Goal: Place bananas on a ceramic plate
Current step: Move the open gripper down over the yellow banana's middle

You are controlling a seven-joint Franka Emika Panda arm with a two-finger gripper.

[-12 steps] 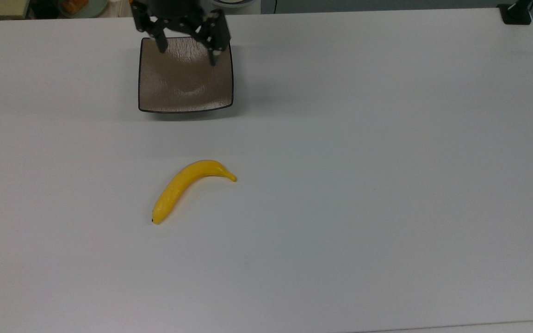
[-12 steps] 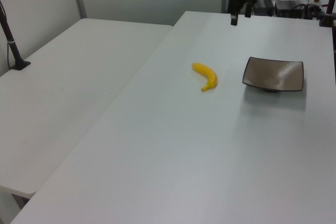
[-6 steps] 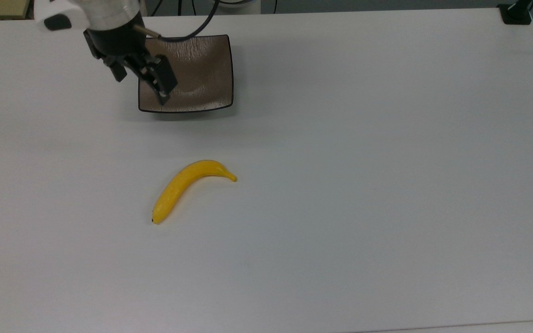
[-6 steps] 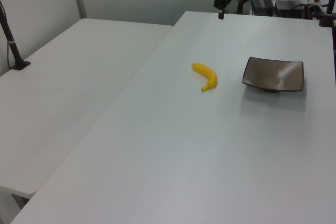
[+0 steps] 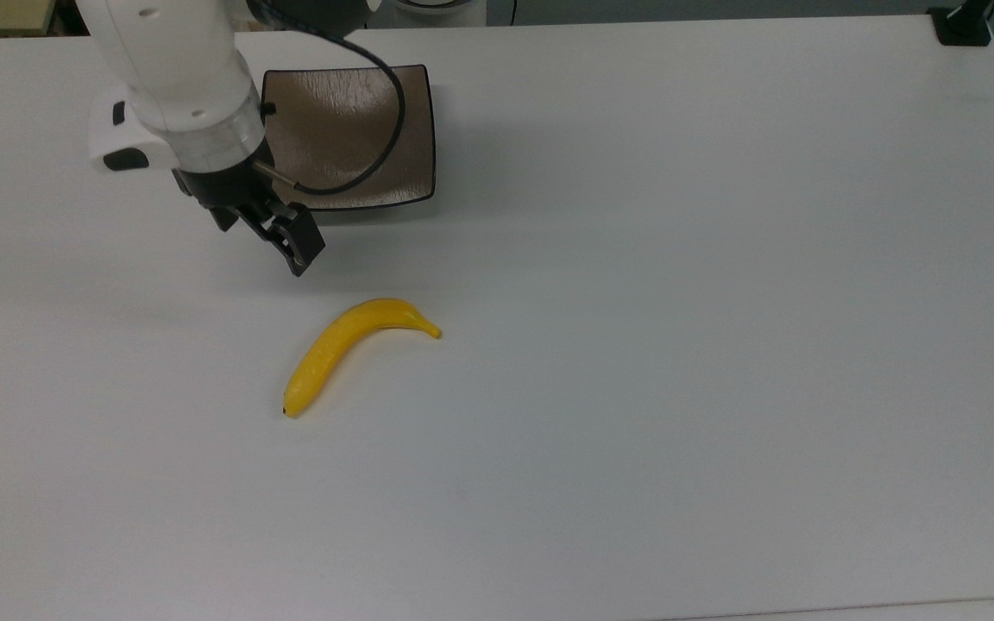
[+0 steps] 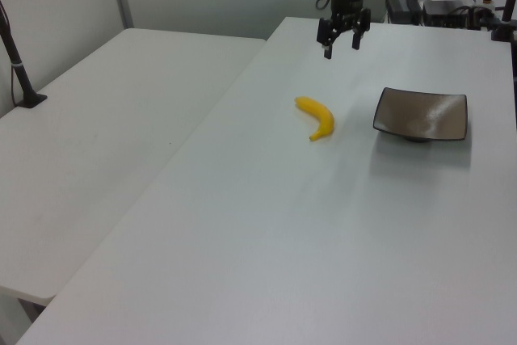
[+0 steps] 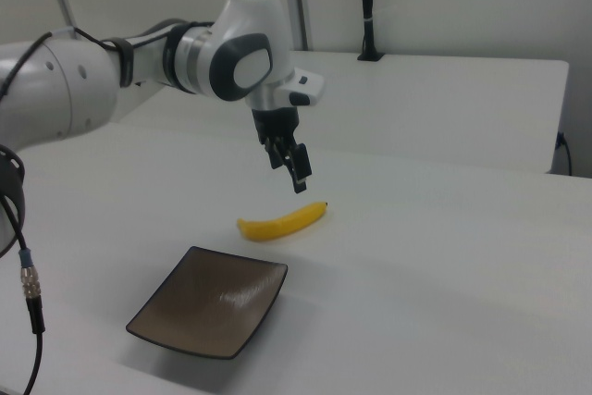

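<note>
A yellow curved banana (image 5: pixel 337 345) lies flat on the white table, nearer the camera than the plate in the top view. The square brown-grey ceramic plate (image 5: pixel 333 112) has nothing on it; my arm and its black cable cover its left edge in the top view. My gripper (image 5: pixel 266 235) hangs above the table between plate and banana, open and holding nothing. In the left view the gripper (image 6: pixel 341 44) hovers beyond the banana (image 6: pixel 317 116), to the left view's left of the plate (image 6: pixel 420 115). The right view shows the gripper (image 7: pixel 289 168) just above the banana (image 7: pixel 277 222), the plate (image 7: pixel 208 307) in front.
A black clamp base (image 5: pixel 963 26) sits at the table's far right corner in the top view. A second white table (image 6: pixel 97 119) adjoins on the left view's left, with a black pole (image 6: pixel 18 62) clamped to it. Equipment stands behind the far edge.
The arm swung from over the plate's far edge to the top view's left and down toward the banana, turning the gripper. Banana and plate stayed put.
</note>
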